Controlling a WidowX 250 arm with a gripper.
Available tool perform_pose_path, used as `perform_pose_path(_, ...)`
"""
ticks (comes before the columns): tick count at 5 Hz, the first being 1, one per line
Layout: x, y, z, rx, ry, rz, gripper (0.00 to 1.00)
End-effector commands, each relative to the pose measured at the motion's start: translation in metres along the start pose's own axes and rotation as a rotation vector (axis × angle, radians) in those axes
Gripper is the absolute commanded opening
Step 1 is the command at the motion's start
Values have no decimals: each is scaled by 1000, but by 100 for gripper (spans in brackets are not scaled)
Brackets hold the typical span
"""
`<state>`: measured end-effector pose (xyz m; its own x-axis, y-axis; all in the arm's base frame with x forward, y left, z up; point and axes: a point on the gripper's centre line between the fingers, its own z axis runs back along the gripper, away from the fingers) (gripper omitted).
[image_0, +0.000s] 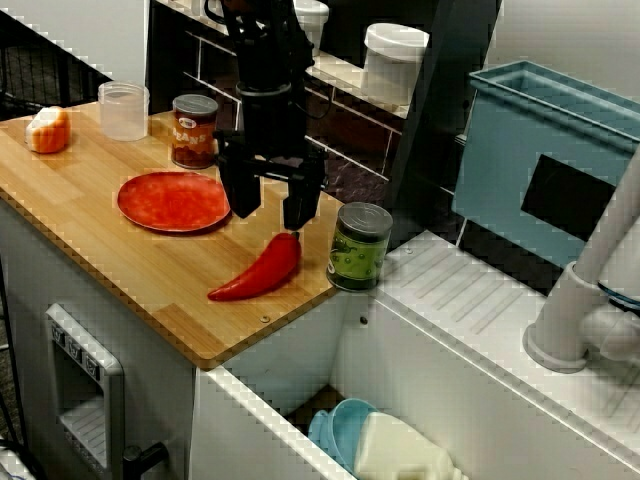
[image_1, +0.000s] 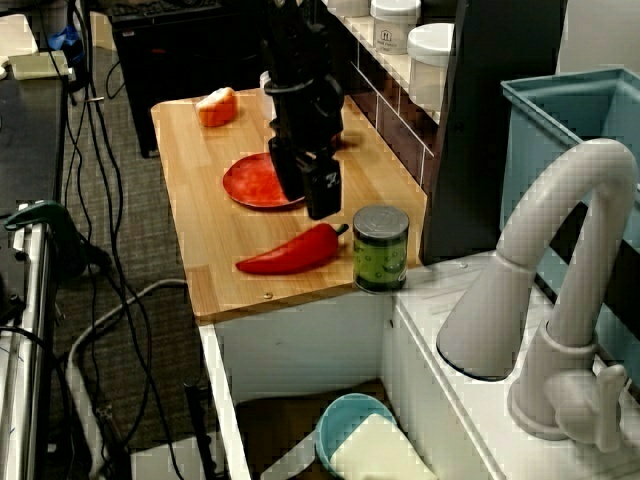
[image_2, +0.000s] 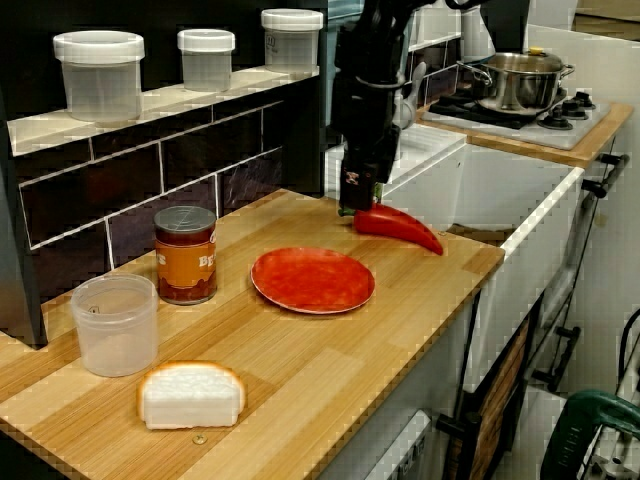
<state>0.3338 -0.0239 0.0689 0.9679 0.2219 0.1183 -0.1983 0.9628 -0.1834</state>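
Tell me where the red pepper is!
In the view from above, the red pepper lies between the red plate and the green can, below the gripper.

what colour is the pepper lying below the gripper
The pepper is bright red, clearest in the view from the front.

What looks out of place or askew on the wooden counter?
Nothing is spilled or broken. Only the green can stands at the very edge of the counter, and the red pepper lies on bare wood, not on the plate.
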Motion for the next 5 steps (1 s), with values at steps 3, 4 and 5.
perform_pose_path(3,30,-4,20,17,-73,14,100)
perform_pose_path(4,21,-11,14,22,-66,0,100)
perform_pose_path(5,10,-15,9,21,-46,-11,100)
